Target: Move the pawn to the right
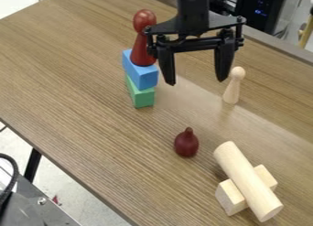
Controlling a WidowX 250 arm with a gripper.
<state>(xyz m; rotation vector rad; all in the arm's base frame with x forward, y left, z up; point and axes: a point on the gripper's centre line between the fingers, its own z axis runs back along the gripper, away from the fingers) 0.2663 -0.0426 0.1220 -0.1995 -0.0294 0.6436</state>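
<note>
The red pawn (142,53) stands on the blue block (140,74) (or you may want the pale pawn (232,88) on the table (79,92)). Your claw (196,81) is spread wide and holds nothing, so the grab, the move right and the letting go all look left to do.

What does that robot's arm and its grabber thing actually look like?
The arm is black, with a blocky lower section that flares into a wide, angular bracket. Below it, the black gripper has a straight crossbar, small round joints or bolt heads at the sides, and two long, flat-looking fingers that narrow toward the tips. I can't make out any markings on it.
</note>
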